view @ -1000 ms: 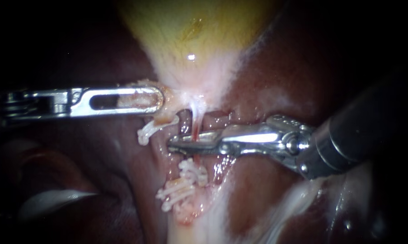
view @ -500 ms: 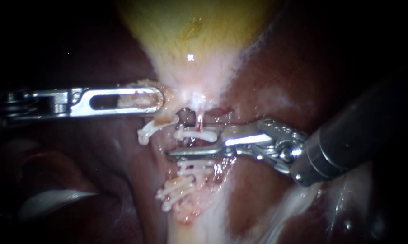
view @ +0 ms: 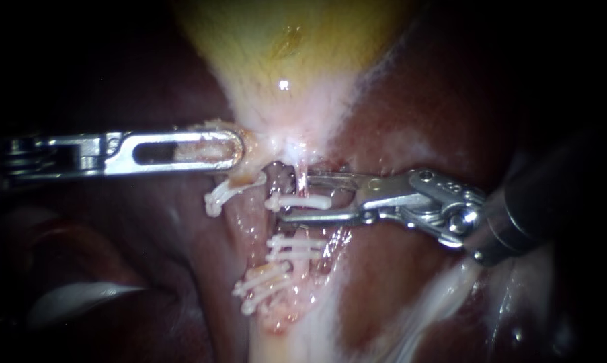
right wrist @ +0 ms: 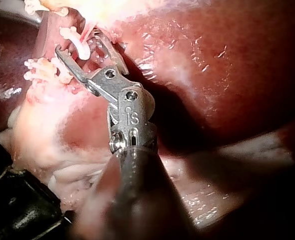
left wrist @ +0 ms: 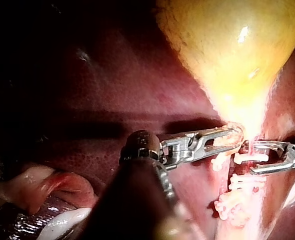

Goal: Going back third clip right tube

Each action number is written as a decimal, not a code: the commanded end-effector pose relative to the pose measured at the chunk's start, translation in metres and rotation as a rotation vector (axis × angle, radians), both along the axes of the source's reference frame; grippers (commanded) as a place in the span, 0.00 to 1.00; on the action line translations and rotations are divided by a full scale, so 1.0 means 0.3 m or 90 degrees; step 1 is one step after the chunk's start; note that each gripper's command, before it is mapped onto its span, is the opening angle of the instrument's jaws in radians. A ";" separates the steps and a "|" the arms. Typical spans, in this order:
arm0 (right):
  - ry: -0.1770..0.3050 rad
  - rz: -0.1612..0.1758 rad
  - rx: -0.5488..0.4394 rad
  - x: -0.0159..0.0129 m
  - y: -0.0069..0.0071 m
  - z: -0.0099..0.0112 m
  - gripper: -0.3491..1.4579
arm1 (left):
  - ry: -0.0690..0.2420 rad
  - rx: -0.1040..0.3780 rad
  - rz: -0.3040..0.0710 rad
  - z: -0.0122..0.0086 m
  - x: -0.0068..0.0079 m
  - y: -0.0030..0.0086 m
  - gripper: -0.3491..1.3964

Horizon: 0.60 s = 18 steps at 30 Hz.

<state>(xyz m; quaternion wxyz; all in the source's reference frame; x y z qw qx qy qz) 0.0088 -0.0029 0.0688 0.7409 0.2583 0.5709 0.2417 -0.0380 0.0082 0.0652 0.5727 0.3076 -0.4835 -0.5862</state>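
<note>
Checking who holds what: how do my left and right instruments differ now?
The left instrument has its jaws shut on the gallbladder at its narrow end; the right instrument has its jaws open, a white clip between them. The left instrument's jaw is broad and slotted, the right instrument's jaws thin. Both are metal.

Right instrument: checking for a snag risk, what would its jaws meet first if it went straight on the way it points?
Probably the white plastic clip on the thin pale tube, lying between the right instrument's open jaws; depth unclear.
</note>
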 end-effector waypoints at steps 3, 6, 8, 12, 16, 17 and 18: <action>0.002 -0.017 -0.038 -0.0049 0.0016 -0.0052 0.47 | -0.001 0.000 0.001 -0.0001 0.0003 -0.0001 0.00; 0.008 -0.038 -0.077 -0.0105 0.0042 -0.0114 0.47 | -0.001 0.000 0.001 -0.0001 0.0004 -0.0001 0.00; 0.010 -0.049 -0.098 -0.0145 0.0054 -0.0155 0.47 | -0.001 0.000 0.001 -0.0001 0.0004 -0.0001 0.00; 0.008 -0.063 -0.130 -0.0207 0.0071 -0.0214 0.47 | -0.001 0.000 0.001 -0.0001 0.0004 0.0000 0.00; 0.012 -0.072 -0.151 -0.0253 0.0082 -0.0251 0.47 | -0.001 0.000 0.001 0.0000 0.0003 0.0000 0.00; 0.013 -0.073 -0.154 -0.0259 0.0083 -0.0255 0.47 | -0.001 0.000 0.001 0.0000 0.0003 0.0000 0.00; 0.014 -0.074 -0.154 -0.0264 0.0083 -0.0258 0.47 | -0.001 0.000 0.001 0.0000 0.0002 0.0001 0.00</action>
